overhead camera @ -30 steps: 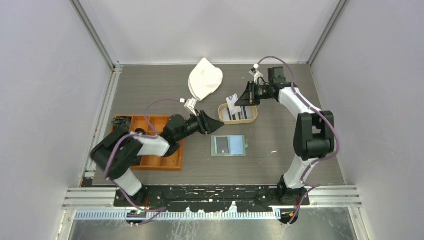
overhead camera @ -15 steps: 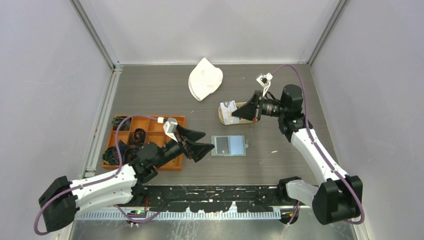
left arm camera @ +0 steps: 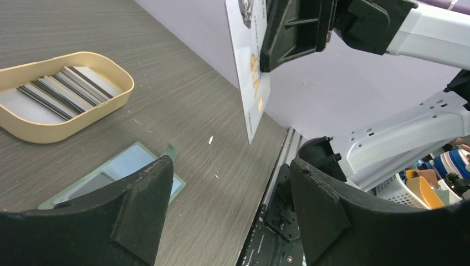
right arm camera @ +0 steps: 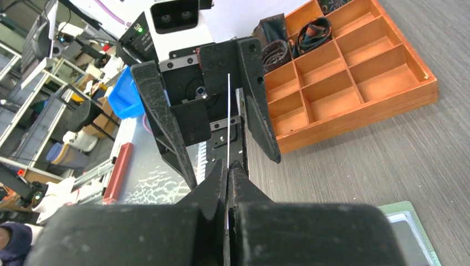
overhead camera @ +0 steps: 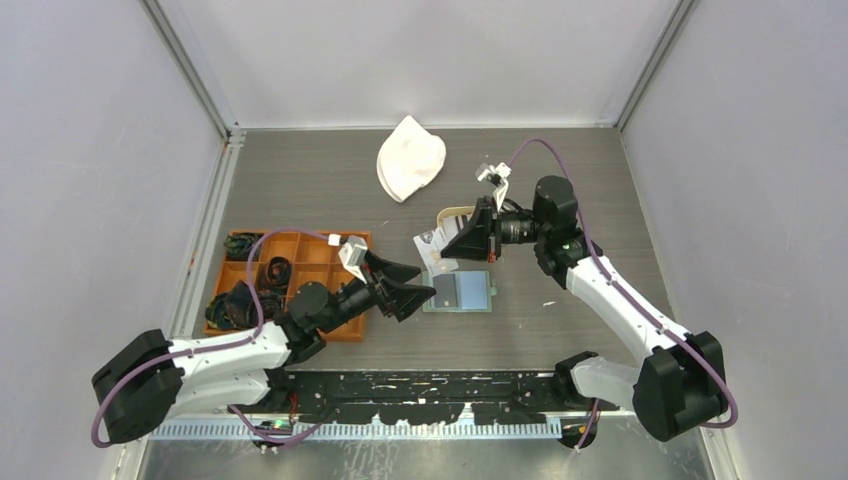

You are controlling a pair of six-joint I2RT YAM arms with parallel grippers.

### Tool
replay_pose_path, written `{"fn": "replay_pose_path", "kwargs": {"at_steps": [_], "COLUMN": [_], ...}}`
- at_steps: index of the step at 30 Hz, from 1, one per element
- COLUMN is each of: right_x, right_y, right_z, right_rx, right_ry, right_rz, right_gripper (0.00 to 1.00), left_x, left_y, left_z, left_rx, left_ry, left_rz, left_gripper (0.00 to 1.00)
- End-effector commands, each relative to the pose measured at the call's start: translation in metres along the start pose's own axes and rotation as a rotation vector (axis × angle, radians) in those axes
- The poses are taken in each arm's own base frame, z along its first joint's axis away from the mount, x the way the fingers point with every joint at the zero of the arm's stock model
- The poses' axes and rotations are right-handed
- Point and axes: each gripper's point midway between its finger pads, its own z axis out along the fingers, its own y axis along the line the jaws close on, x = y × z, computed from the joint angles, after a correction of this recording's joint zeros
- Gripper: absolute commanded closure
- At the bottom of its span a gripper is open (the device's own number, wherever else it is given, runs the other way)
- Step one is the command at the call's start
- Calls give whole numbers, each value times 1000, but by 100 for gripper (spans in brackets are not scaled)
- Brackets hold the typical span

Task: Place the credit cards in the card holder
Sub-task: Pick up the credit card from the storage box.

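The right gripper (overhead camera: 449,246) has brought 1 credit card (overhead camera: 428,249) toward 1 card holder (overhead camera: 476,291).

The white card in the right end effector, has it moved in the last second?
Yes. The white card has left the tan tray and come toward the card holder.

**Non-task items on the table**

Orange compartmented tray (overhead camera: 310,252): lies behind the left gripper (overhead camera: 425,284), under its wrist. Dark coiled straps (overhead camera: 277,270) sit in several compartments.

Oval tan wooden tray (left arm camera: 33,136): ahead of that gripper, to its left, apart from it.

White cloth item (overhead camera: 410,165): farther ahead, well apart, crumpled flat.
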Motion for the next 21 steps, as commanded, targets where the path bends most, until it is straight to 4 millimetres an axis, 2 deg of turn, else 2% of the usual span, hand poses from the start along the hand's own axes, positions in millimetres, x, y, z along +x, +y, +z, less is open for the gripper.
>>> {"fn": "replay_pose_path", "kwargs": {"at_steps": [1,7,10,11,12,13,14,15,18,19,21], "right_x": [3,15,21,22,24,25,27,29,35,35,33], "right_y": [9,5,5,4,4,4,3,3,-3,-4,-4], "right_z": [4,7,8,8,8,8,7,6,-2,-6,-14], "right_rx": [-51,-59,-62,-62,-61,-62,-59,-60,-15,-3,17], "right_ry": [26,59,80,85,89,93,98,105,145,158,174], "right_rz": [-80,-88,-95,-101,-108,-118,-121,-133,-182,-221,-255], "right_gripper": [97,96,95,94,92,90,84,77,43,36,27], "left_x": [-37,-40,-41,-40,-39,-38,-37,-34,-24,-17,3], "left_y": [-20,-21,-25,-25,-26,-26,-25,-25,-20,-17,-9], "left_z": [16,24,26,27,27,26,25,24,18,16,8], "left_rx": [64,79,98,103,110,113,113,116,113,101,65], "left_ry": [-120,-135,-137,-134,-132,-129,-126,-116,-63,-21,91], "left_rz": [40,28,25,26,28,29,29,31,39,42,51], "left_gripper": [27,44,57,65,78,95,99,100,100,100,100]}}
